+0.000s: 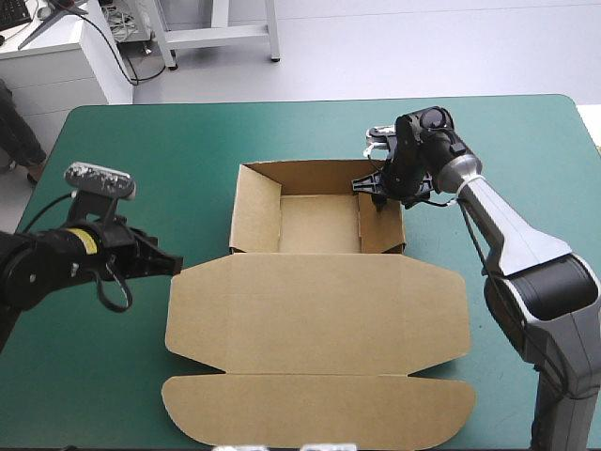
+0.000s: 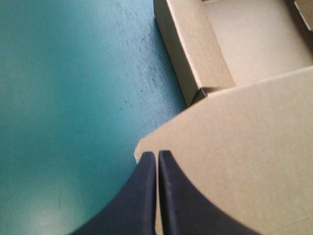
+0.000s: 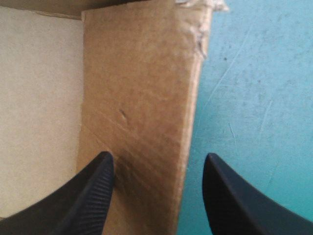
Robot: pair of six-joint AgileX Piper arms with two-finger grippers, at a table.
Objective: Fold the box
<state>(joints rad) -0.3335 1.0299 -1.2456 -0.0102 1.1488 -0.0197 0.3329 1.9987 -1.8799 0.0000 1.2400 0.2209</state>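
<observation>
Brown cardboard box (image 1: 319, 310), an open tray with lid flat, sits centred on the teal-green table cover (image 1: 113, 376); right black-fingered gripper (image 1: 378, 199) gapes astride its right wall (image 3: 146, 98), left gripper (image 2: 157, 154) is closed to a slit at the lid's corner; risk: an off-centre squeeze buckles that wall or drags the tray.

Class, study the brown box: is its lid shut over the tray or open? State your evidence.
Open: the lid lies flat on the teal-green cover, and the tray stands uncovered, its floor bare.

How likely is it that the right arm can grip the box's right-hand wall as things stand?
Probably yes: the right gripper is open, straddling the raised wall of the box, one side inside, one over the teal-green cover; nothing else intervenes.
</observation>
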